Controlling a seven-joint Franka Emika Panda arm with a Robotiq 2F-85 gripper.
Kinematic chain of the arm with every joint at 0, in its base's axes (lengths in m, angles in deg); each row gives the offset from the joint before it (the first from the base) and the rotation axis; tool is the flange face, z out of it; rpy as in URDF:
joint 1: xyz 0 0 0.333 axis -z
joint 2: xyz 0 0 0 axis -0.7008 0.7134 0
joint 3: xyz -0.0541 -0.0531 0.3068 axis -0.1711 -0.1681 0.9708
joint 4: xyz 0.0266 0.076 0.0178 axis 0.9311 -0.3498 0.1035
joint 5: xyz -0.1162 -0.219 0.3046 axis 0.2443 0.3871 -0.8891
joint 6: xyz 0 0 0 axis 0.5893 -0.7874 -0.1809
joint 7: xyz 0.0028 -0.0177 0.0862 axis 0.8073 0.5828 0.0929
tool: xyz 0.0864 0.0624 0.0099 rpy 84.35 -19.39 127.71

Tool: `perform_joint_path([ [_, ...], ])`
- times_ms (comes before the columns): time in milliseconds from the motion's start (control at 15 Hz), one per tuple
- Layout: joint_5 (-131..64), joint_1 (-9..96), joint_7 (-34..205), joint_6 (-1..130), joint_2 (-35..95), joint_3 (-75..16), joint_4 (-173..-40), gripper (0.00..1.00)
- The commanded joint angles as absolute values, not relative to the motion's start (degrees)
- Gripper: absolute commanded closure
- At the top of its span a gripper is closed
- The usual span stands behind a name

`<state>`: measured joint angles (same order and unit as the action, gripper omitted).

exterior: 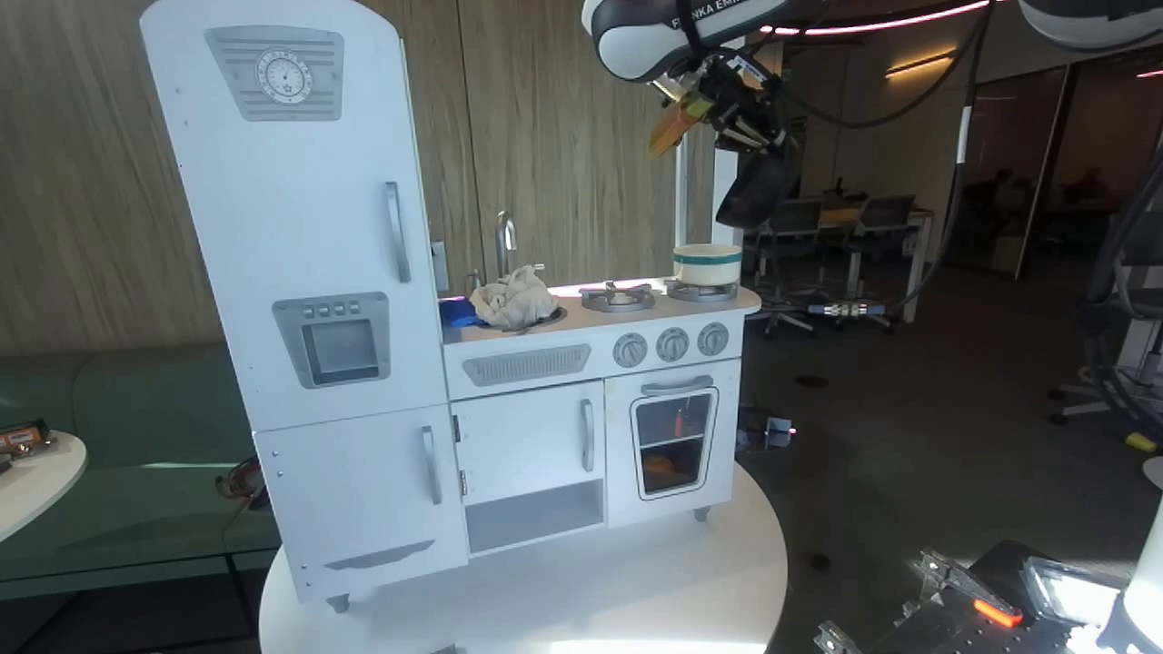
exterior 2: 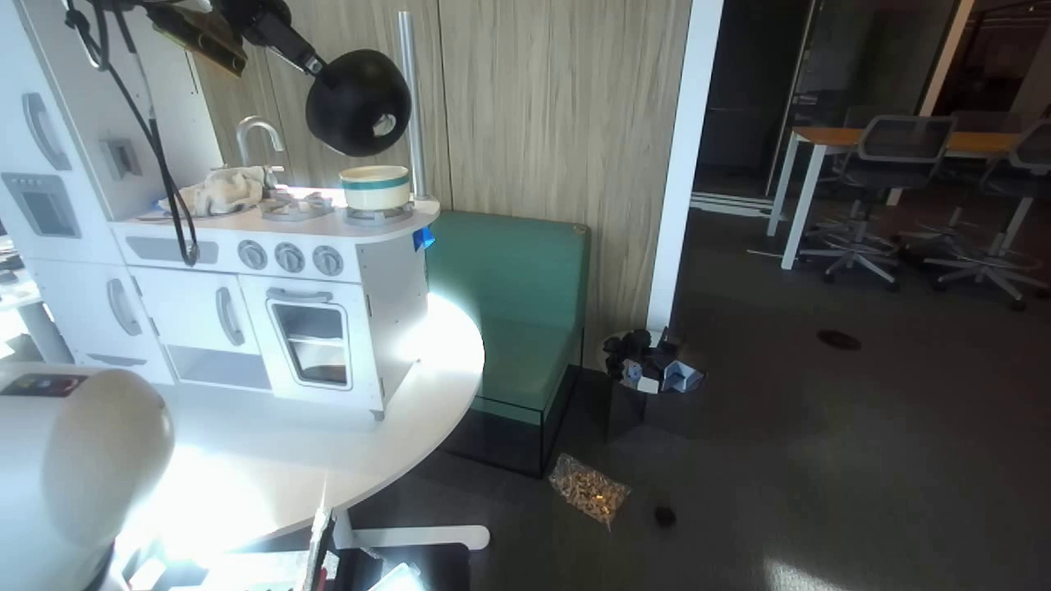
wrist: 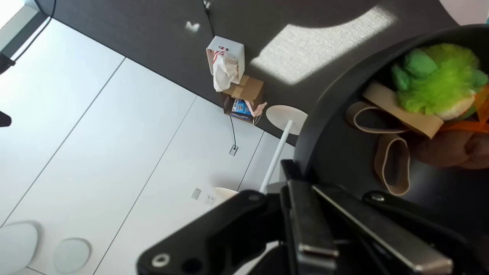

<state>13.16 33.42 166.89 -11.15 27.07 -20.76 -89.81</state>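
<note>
My gripper [wrist: 303, 177] is shut on the rim of a black bowl [wrist: 344, 152]. The bowl hangs tilted in the air in both exterior views [exterior: 759, 191] [exterior 2: 359, 103], just below the gripper [exterior: 770, 145]. In the wrist view the bowl holds a fluffy bright-green thing [wrist: 443, 78], tan loop-shaped pieces [wrist: 393, 164], an orange piece [wrist: 468, 126] and a brownish thing [wrist: 443, 149]. A cream pot with a teal band [exterior: 707, 268] stands on the right burner of the white toy kitchen [exterior: 527, 445], below the bowl. The pot also shows in an exterior view [exterior 2: 375, 190].
A crumpled light cloth [exterior: 513, 300] lies over the sink area beside the faucet [exterior: 505, 243]. A grey burner [exterior: 618, 297] sits left of the pot. A tall toy fridge [exterior: 300, 227] stands at the left. A metal post [exterior 2: 410, 98] rises behind the counter. Cables hang beside the arm.
</note>
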Motion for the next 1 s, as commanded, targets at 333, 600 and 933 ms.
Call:
perform_joint_path([
  [333,26.6,28.9,162.1,-16.0,32.2,-19.4,-85.1,0.97],
  [600,28.6,30.0,159.1,-14.3,35.1,-20.4,-83.3,0.97],
  [933,31.6,30.2,157.2,-12.3,38.3,-21.4,-80.7,0.97],
])
